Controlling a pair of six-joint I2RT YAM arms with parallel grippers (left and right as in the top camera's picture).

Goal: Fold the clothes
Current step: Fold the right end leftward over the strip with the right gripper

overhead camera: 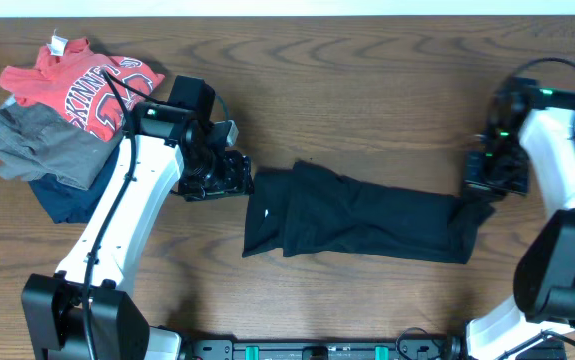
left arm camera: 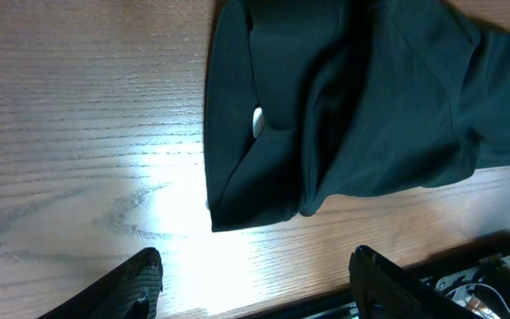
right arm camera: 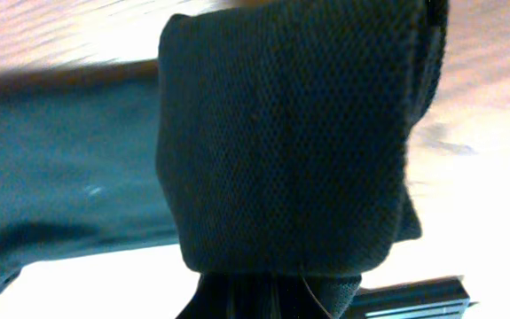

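The black garment (overhead camera: 367, 222) lies on the wooden table as a long band folded lengthwise. A small white logo (left arm camera: 257, 121) shows near its left end. My left gripper (overhead camera: 229, 180) is open and empty, just left of the garment's left edge and well above the table. In the left wrist view its two fingers (left arm camera: 255, 285) stand wide apart, with the garment (left arm camera: 361, 106) ahead of them. My right gripper (overhead camera: 489, 185) is at the garment's right end, which rises toward it. In the right wrist view black fabric (right arm camera: 281, 133) covers the jaws (right arm camera: 272, 297), which look shut on it.
A pile of other clothes sits at the back left: a red shirt with white lettering (overhead camera: 82, 85), a grey garment (overhead camera: 37, 145) and a navy one (overhead camera: 67, 200). The table's front edge (left arm camera: 396, 257) is well away from the left gripper's fingers.
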